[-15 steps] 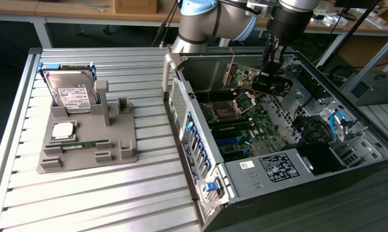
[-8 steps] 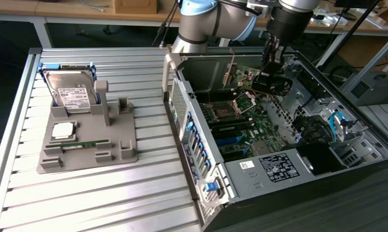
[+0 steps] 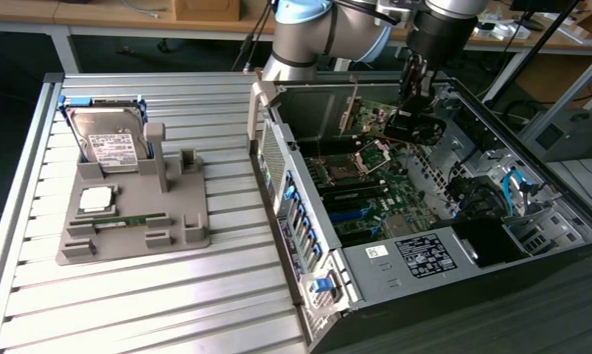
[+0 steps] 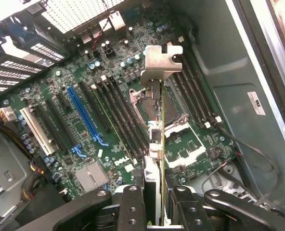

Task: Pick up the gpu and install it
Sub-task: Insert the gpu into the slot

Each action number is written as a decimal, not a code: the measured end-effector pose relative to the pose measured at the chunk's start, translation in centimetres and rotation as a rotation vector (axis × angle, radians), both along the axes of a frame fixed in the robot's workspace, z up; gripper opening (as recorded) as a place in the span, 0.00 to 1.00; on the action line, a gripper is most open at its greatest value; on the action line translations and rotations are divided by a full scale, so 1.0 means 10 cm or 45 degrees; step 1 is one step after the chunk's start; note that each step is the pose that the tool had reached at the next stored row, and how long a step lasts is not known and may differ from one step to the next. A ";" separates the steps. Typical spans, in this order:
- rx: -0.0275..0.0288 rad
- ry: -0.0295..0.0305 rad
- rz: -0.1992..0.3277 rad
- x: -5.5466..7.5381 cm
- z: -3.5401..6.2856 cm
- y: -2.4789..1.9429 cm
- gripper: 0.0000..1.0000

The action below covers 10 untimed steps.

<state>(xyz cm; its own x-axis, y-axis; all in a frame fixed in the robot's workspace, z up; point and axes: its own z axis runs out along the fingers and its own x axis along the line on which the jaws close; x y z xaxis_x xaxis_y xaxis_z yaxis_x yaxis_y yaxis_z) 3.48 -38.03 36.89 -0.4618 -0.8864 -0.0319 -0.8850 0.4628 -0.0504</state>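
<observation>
My gripper (image 3: 412,110) hangs inside the open computer case (image 3: 306,243), shut on the gpu (image 3: 416,130). In the wrist view the gpu (image 4: 158,125) stands edge-on between my fingers (image 4: 132,207), with its silver bracket (image 4: 161,60) at the far end. It hovers above the motherboard (image 4: 60,82), over the CPU socket and memory slots. The long blue slot (image 4: 87,115) and the black card slots lie off to one side of the card, apart from it.
On the slatted table at the exterior view's left, a grey holder (image 3: 178,228) carries a hard drive (image 3: 109,140), a CPU (image 3: 97,198) and a green RAM stick (image 3: 128,220). Case walls, the drive cage (image 3: 492,243) and cables (image 4: 248,154) surround the board.
</observation>
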 end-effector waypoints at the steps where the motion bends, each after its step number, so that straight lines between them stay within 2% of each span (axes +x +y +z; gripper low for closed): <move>1: 0.0000 0.0000 0.005 0.00 0.000 0.000 0.27; 10: -0.0001 0.0000 0.047 0.00 -0.001 0.000 0.27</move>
<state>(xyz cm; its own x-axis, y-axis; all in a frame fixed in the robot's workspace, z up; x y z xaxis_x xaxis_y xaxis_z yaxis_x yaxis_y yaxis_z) 3.48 -38.03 36.88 -0.4286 -0.9029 -0.0319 -0.9016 0.4297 -0.0504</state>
